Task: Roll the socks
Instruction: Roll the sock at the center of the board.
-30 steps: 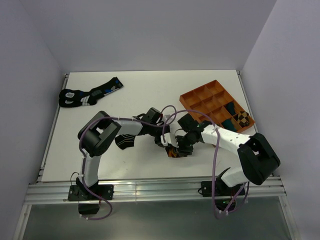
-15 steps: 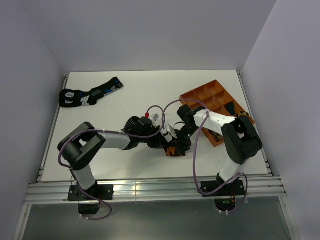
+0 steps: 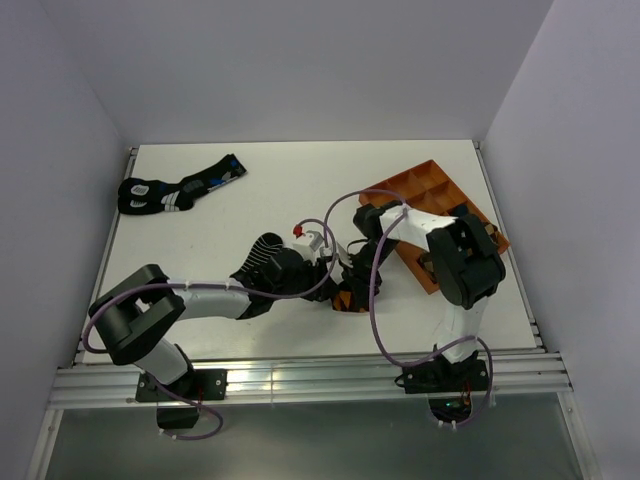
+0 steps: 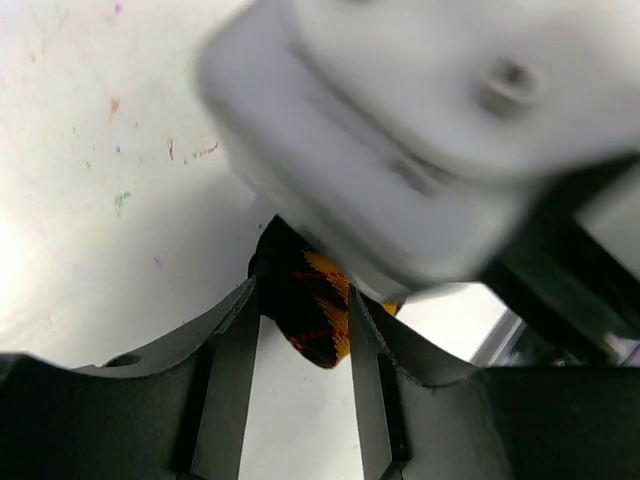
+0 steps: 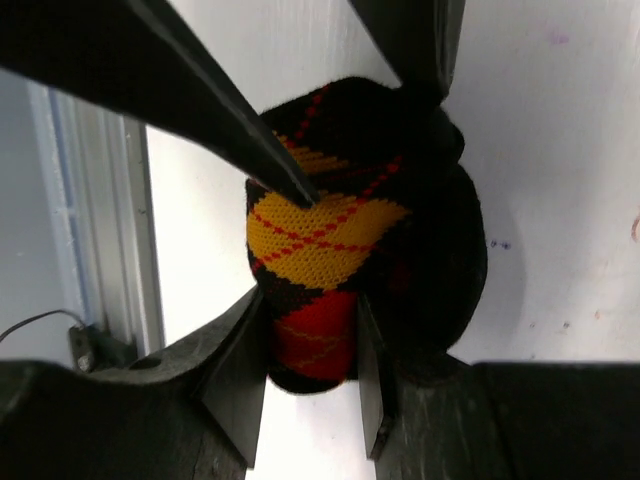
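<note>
Overhead, both grippers are meeting at the argyle sock (image 3: 350, 300), which is lying bunched mid-table toward the near edge. The left gripper (image 3: 333, 281) is sitting at its 9 o'clock and the right gripper (image 3: 358, 272) at its 1 o'clock. The striped sock (image 3: 262, 258) is lying near, at 9 o'clock.

Left wrist: jaws narrow, hovering above the argyle sock (image 4: 315, 315), not holding it.

Right wrist: jaws narrow, clamping the red-and-yellow fold (image 5: 320, 250).

The knit is looking soft, light and springy, so it is likely unrolling if let go. Gripping the thick folded middle is looking safer than a loose edge.
</note>
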